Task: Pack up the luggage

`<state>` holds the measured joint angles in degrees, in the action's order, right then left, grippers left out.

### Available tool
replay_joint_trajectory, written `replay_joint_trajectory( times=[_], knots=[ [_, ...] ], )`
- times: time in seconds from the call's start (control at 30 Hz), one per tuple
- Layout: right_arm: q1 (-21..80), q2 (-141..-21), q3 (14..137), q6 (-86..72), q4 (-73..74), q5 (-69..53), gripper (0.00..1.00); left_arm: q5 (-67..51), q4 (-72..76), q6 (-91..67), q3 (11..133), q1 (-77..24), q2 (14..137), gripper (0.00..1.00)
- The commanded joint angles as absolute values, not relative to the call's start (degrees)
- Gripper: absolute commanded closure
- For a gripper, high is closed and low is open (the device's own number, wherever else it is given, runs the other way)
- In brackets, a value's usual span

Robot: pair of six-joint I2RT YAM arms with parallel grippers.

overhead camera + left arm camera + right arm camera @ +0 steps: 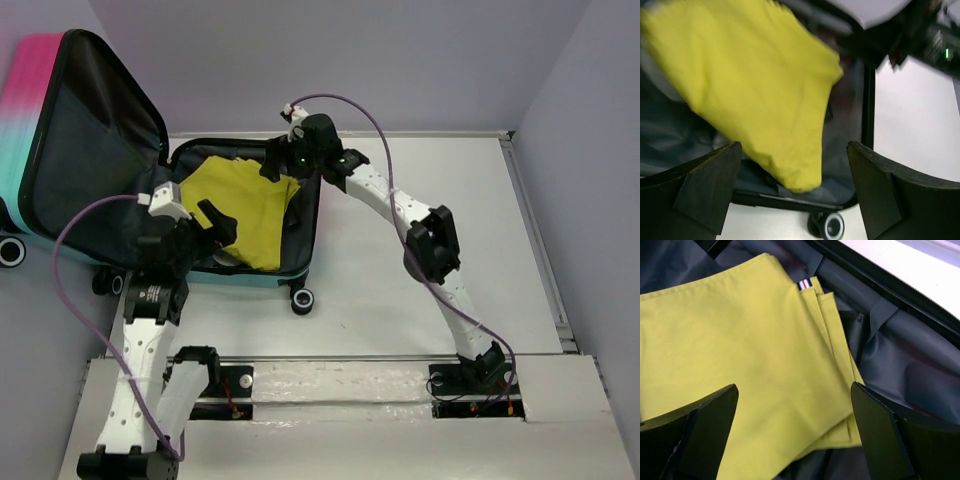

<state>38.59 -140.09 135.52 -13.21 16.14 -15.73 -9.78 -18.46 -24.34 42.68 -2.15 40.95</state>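
Observation:
The luggage [90, 150] lies open at the left of the table. Its pink-and-teal lid stands up and its dark-lined base lies flat. A folded yellow garment [245, 205] rests in the base. My right gripper [283, 165] hovers open over the garment's far corner. In the right wrist view the garment [740, 340] spreads beneath the open gripper [794, 390], and nothing is pinched. My left gripper [212, 232] stands open over the base's near rim. The left wrist view shows the garment [755, 85] beyond the open gripper [794, 150], with the dark rim [867, 110] on the right.
A black wheel [302, 298] sticks out at the base's near right corner, also visible as wheel [832, 226]. Another wheel [10, 250] sits at the far left. White table [430, 200] stretches right of the luggage to a raised border [535, 230]. A small striped label [804, 284] marks the garment.

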Motion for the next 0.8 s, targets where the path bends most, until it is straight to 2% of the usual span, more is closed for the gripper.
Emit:
replay_joint_trajectory(
  times=[0.0,0.13,0.17,0.23,0.3,0.4,0.47,0.53,0.6,0.77],
  knots=[
    [38.3,-123.6,128.8,-12.3,11.7,-18.0,0.00,11.0,-24.1,-20.0,54.9,-2.3,35.2,0.01],
    [38.3,-111.0,113.6,-13.7,8.4,-21.5,0.02,28.1,-29.2,-18.8,58.5,-2.3,32.6,0.01],
    [38.3,-105.5,104.9,-14.1,6.7,-22.1,0.02,34.0,-30.4,-19.0,58.9,-2.3,32.4,0.01],
    [38.3,-100.1,95.8,-15.0,3.0,-22.4,0.03,40.7,-31.8,-19.1,58.7,-2.3,32.0,0.01],
    [38.3,-93.6,84.5,-16.3,-2.2,-23.1,0.03,51.5,-30.5,-18.1,57.2,-2.3,32.1,0.01],
    [38.3,-88.9,74.5,-17.9,-6.1,-25.5,0.03,59.6,-25.3,-17.1,56.0,-2.3,32.0,0.01],
    [38.3,-85.7,71.0,-18.3,-7.8,-27.7,0.03,62.7,-21.3,-14.8,54.7,-2.2,32.1,0.01],
    [38.3,-83.4,67.1,-17.1,-8.3,-28.1,0.03,72.4,-13.5,-7.2,52.7,-1.8,34.4,0.03],
    [38.3,-82.1,65.2,-15.8,-8.3,-27.9,0.03,74.4,-3.6,0.0,50.7,-0.5,36.4,0.07],
    [37.8,-79.7,62.7,-14.6,-8.4,-26.2,0.03,74.0,-1.2,4.2,50.8,4.8,43.0,0.19]
  ],
)
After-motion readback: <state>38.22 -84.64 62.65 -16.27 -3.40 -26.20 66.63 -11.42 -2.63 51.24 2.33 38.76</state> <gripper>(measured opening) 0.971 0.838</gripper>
